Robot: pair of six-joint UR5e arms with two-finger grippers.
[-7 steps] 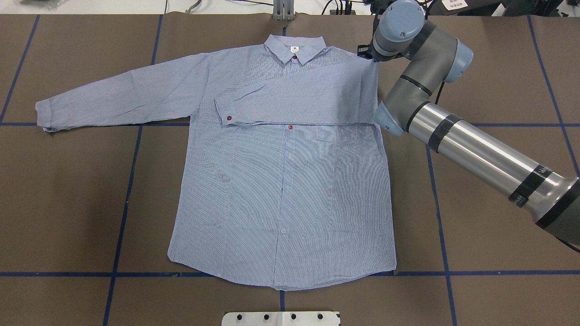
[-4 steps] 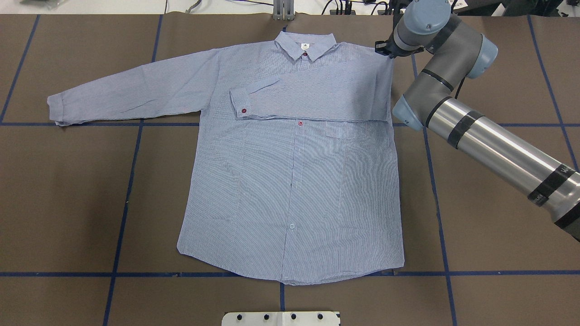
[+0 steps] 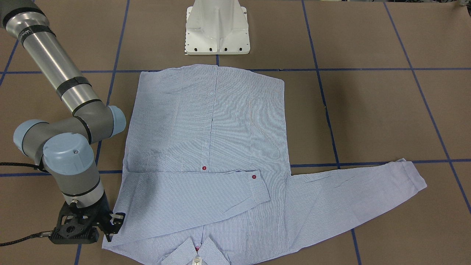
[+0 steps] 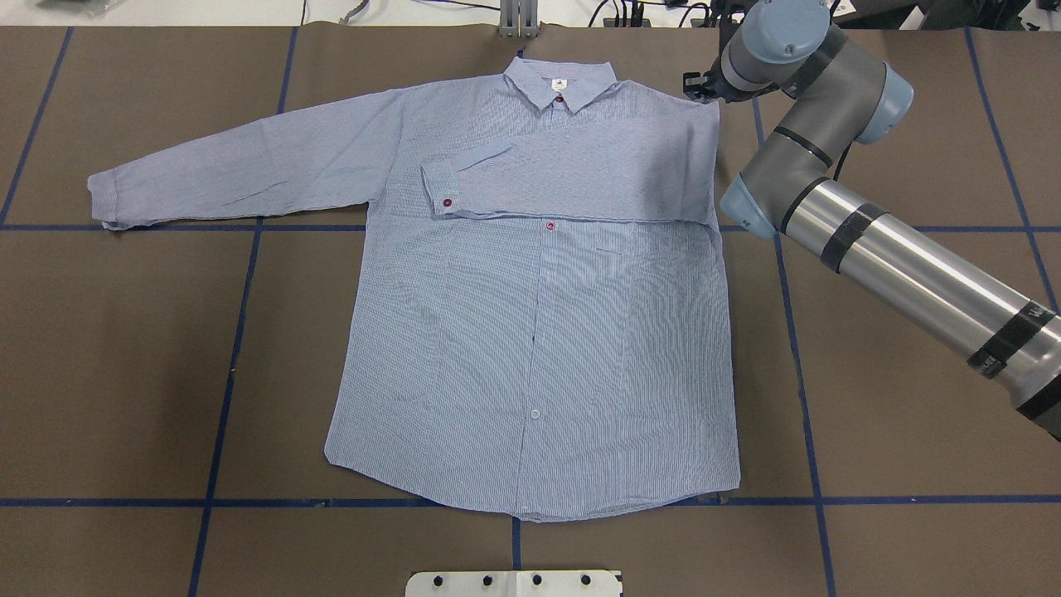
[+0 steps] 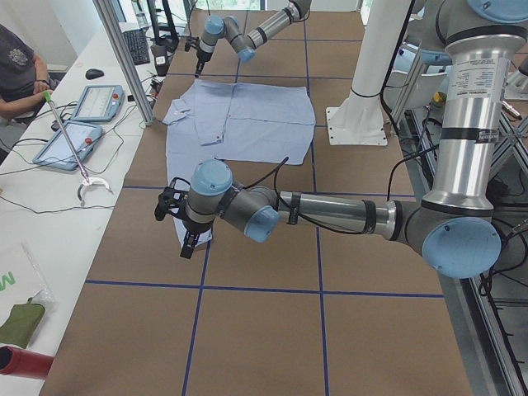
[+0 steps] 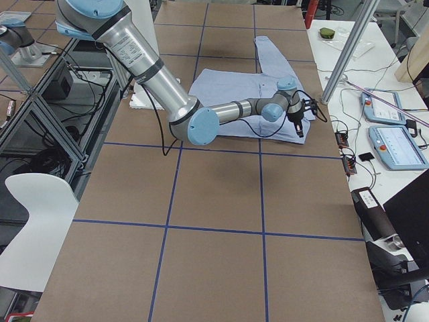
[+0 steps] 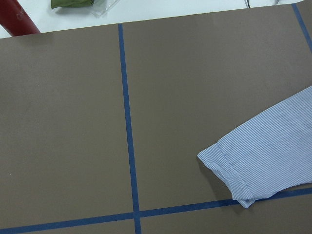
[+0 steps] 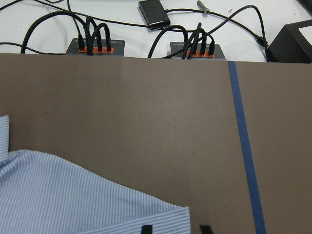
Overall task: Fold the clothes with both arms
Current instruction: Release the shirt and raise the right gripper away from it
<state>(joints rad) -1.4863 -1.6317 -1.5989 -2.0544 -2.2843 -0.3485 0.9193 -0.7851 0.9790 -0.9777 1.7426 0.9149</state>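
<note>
Overhead exterior view: broad bare stretches of the brown table, gridded with blue tape lines, lie open on every side of the shirt. The hem lies across the near tape line and the collar close to the far edge.

The light blue striped shirt lies flat, front up and buttoned. One sleeve is folded across the chest, its cuff showing a red button. The other sleeve stretches out toward the robot's left.

The right gripper sits at the shoulder corner on the folded side. Its fingers are spread apart and grip nothing, with the cloth's corner lying just below them.

The left gripper hangs near the outstretched cuff; whether its fingers are apart cannot be told.

Cables and power strips line the bench beyond the far edge, and the white pedestal stands near the hem. Both arms' forearms slant over the table.
</note>
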